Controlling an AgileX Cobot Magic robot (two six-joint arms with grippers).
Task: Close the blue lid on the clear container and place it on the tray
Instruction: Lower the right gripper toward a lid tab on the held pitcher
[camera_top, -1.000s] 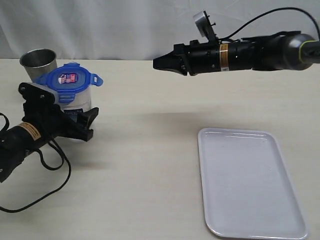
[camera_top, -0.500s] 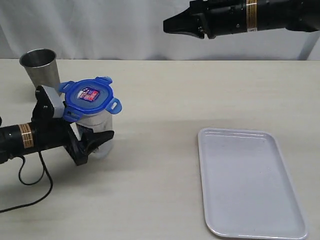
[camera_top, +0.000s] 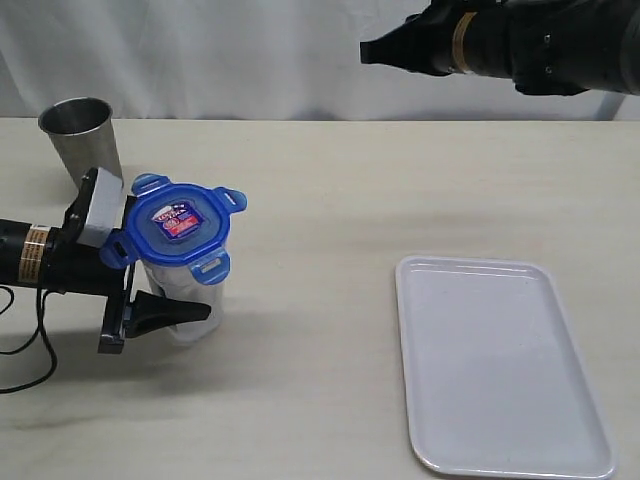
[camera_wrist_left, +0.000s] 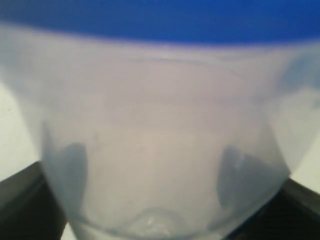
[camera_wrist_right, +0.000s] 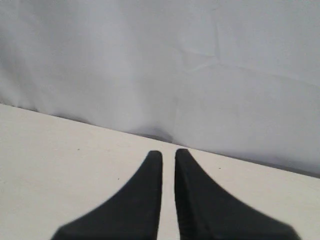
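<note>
The clear container (camera_top: 185, 285) is held at the left of the table, leaning toward the camera, with the blue lid (camera_top: 180, 222) sitting on its top. My left gripper (camera_top: 196, 300) is shut on the container's body. One black finger (camera_top: 170, 312) shows in front and the other is hidden behind it. In the left wrist view the translucent wall (camera_wrist_left: 160, 150) fills the picture under the blue lid (camera_wrist_left: 160, 20), and both fingers show as dark patches through it. My right gripper (camera_top: 368, 50) hangs high at the back right, shut and holding nothing (camera_wrist_right: 169, 155). The white tray (camera_top: 500, 360) lies at the front right.
A grey metal cup (camera_top: 80, 135) stands at the back left, behind the left arm. The left arm's black cable (camera_top: 40, 340) loops on the table near the left edge. A white curtain closes off the back of the table.
The left gripper has carried the lidded container away from the metal cup, forward and to the right, turning it. The right arm has risen and drawn back to the right.
</note>
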